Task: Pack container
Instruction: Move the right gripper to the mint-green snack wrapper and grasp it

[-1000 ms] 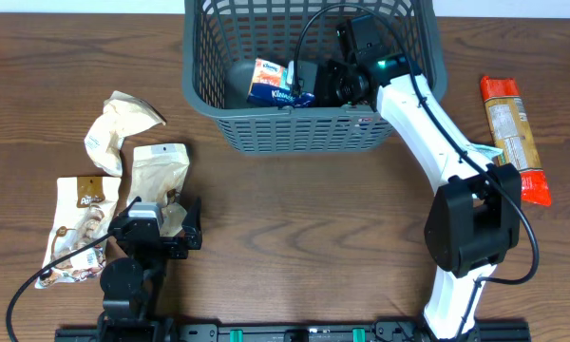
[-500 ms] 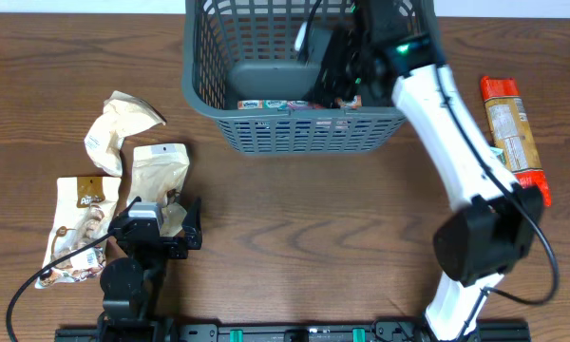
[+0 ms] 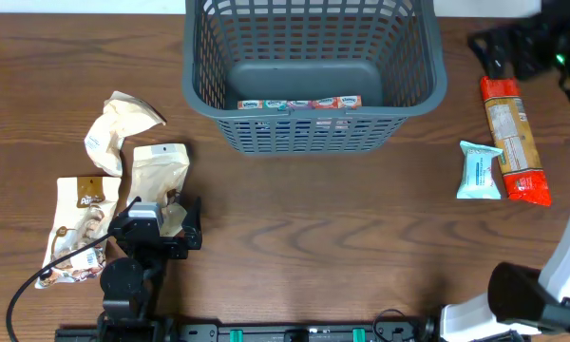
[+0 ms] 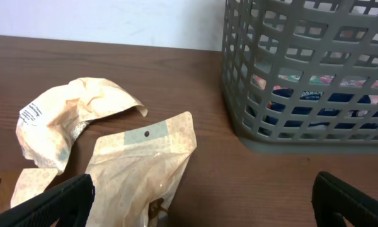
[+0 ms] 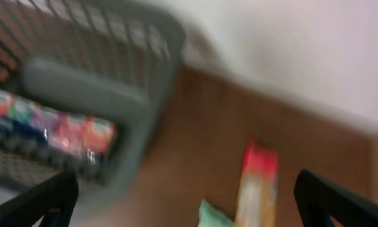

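One container is sitting at the far middle of the table, with a row of small packs lying along its near wall. The right gripper is hovering with jaws apart beyond one orange packet and one teal pack. It is probably going for the pack, and should be straddling its narrow sides, clear of the packet. Three beige pouches are lying at the left beside the left gripper, whose jaws are also apart.

Right claw now outside container

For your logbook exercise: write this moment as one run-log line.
container: packs inside | left claw: open, by pouches | right claw: open, empty
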Robot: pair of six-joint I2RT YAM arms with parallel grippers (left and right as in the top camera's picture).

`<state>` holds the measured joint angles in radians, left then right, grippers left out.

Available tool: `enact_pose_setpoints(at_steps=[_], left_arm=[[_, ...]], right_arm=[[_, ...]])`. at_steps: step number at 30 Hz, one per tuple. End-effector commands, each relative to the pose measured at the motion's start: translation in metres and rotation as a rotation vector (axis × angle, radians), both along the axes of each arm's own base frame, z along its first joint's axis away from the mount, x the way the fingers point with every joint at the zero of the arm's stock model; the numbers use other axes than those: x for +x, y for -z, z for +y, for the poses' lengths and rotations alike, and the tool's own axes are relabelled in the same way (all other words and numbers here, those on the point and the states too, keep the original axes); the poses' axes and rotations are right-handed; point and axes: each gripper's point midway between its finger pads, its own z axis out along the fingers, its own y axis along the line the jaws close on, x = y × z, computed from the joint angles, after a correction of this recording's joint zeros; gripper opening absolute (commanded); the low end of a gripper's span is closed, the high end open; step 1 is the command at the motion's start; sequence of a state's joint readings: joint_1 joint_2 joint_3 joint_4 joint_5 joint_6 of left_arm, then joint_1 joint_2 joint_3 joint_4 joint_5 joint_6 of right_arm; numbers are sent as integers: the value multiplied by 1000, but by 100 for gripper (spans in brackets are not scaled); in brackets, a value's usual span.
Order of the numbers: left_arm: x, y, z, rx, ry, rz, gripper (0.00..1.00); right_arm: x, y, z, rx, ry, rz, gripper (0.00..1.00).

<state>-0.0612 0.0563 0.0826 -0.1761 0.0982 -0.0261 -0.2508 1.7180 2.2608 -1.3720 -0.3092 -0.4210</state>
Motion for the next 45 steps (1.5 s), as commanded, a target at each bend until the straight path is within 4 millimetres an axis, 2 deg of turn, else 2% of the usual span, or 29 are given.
enact_pose_setpoints(at_steps=[1,6,9,14,20,24,32,45], left_arm=[[-1,14,-2,3,10,34,99],[-1,14,-2,3,10,34,99],[-1,14,-2,3,10,34,99],[-1,14,-2,2,10,34,99],[-1,14,-2,2,10,34,99],[-1,14,-2,2,10,34,98],[-1,14,-2,2,10,34,99],[-1,14,-2,2,10,34,99]], right_arm=[[-10,55,-31,60,125,208,99],[-32,115,-62,71,228,398,99],[-45,153,-73,64,268,501,99],[-61,210,-80,61,301,613,99],[-69,262,-87,82,356,647,99],[-71,286,-87,82,357,644,99],[-62,309,-91,76,357,621,99],[-51,362,-96,78,325,682,96]])
